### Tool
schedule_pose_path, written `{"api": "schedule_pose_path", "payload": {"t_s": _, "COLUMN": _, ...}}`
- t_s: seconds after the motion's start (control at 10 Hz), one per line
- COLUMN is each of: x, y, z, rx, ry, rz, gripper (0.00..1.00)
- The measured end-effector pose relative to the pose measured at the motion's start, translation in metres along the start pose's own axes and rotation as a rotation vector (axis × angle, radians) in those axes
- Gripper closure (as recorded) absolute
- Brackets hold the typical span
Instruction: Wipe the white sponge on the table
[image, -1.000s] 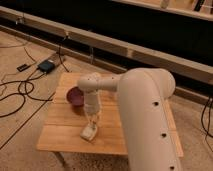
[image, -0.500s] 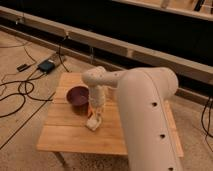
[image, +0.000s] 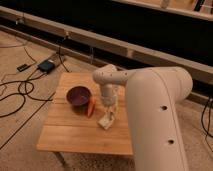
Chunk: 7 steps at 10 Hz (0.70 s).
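Note:
The white sponge lies flat on the light-wood table, right of the table's middle. My gripper points down at a slant onto it from the white arm and is shut on the white sponge, pressing it against the tabletop. The arm's large forearm hides the table's right side.
A purple bowl stands on the table left of the sponge, with an orange carrot lying between bowl and sponge. Black cables and a small box lie on the floor to the left. A dark wall with a rail runs behind.
The gripper has dragged the sponge across the tabletop, from nearer the front edge to farther back and to the right. The carrot now shows beside the bowl.

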<state>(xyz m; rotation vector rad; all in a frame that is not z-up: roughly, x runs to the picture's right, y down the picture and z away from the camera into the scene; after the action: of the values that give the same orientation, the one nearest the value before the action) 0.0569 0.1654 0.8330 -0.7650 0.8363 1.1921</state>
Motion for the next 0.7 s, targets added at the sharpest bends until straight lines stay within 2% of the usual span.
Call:
{"api": "schedule_pose_path", "payload": {"t_s": 0.1, "x": 0.005, "y": -0.003, "z": 0.003, "rx": 0.005, "ry": 0.012, "rz": -0.001, "gripper": 1.00}}
{"api": "schedule_pose_path", "payload": {"t_s": 0.3, "x": 0.028, "y": 0.000, "z": 0.012, "rx": 0.020, "ry": 0.060, "rz": -0.048, "gripper": 1.00}}
{"api": "schedule_pose_path", "payload": {"t_s": 0.7, "x": 0.059, "y": 0.034, "z": 0.028, "rx": 0.035, "ry": 0.141, "rz": -0.179, "gripper": 1.00}}
